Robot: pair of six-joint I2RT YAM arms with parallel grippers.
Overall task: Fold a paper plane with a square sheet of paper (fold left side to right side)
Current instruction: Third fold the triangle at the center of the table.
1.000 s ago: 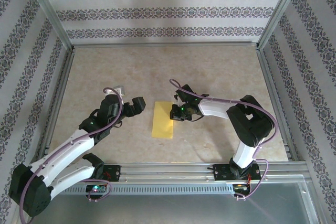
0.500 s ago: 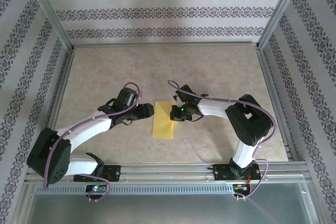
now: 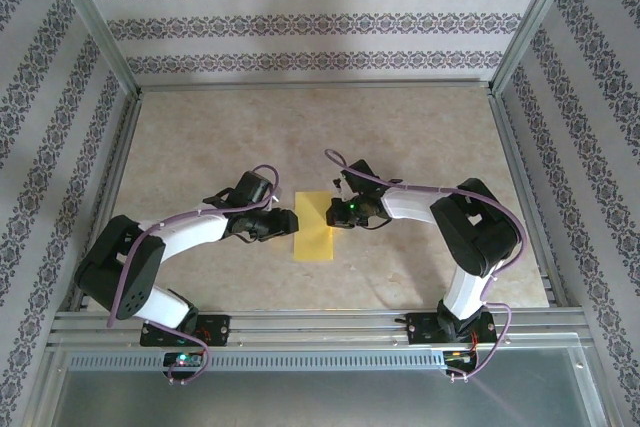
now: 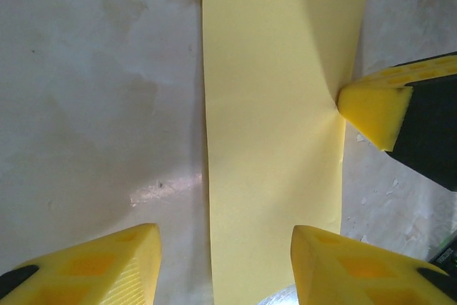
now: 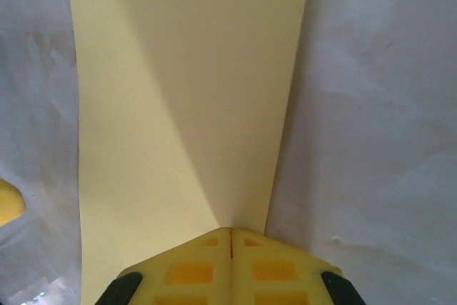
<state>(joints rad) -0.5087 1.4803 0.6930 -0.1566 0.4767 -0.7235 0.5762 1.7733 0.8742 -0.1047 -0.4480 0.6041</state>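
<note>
Left arm has swung in from the side, and the left gripper [image 3: 283,224] now sits right at the left edge of the square sheet of paper [image 3: 314,227]. Its jaws are narrower than a second ago but plainly still apart, holding nothing. The right gripper [image 3: 333,213] hasn't budged: fingertips shut tight together, pressing on the sheet's right edge.

From overhead you get the layout. The sheet is a narrow yellow rectangle lying flat mid-table [image 3: 200,137], with the two grippers facing each other across it. There's lots of bare table beyond it and out to both sides, and the front rail [image 3: 330,317] is nearer.

The left wrist cam adds the close stuff. One left finger hangs over bare table, the other over the strip's far edge, so the jaws straddle it. Can't tell if they touch. It also shows the paper dimpling where the right gripper's tip meets it. On the right wrist cam, the shut tips rest on the sheet's near edge.
</note>
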